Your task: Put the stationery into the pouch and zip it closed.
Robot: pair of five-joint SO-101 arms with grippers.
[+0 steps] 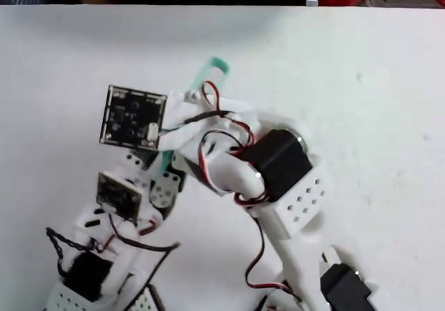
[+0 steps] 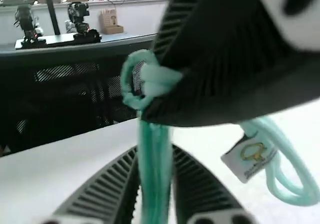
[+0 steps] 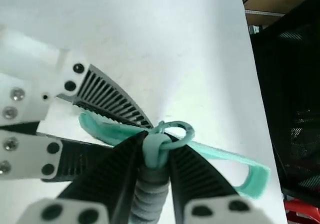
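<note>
The black ribbed fingers (image 3: 194, 176) of the right gripper (image 3: 152, 151) are pressing in from both sides on a grey ribbed piece (image 3: 150, 199), just below the knot (image 3: 159, 143) where a teal fabric strap (image 3: 220, 154) is tied to it. Whether that grey piece is part of the pouch itself cannot be told. Right beside it, the left gripper (image 2: 154, 151) is clamping its own dark ribbed fingers (image 2: 200, 184) on the same strap, with the flat teal band filling the gap between them, so the two grippers are working almost tip to tip. From the knot, the strap's long axis is running diagonally across the white table (image 1: 361, 81), with its free looped end pointing toward the far edge, past the white arms crowding together left of centre. A thin teal cord loop (image 2: 292, 186) is hanging beside the right gripper's finger, and a small white tag (image 2: 248, 157) is dangling on that cord, just above the tabletop. What the pouch is holding cannot be told, as the arms are covering the spot where the strap begins.
</note>
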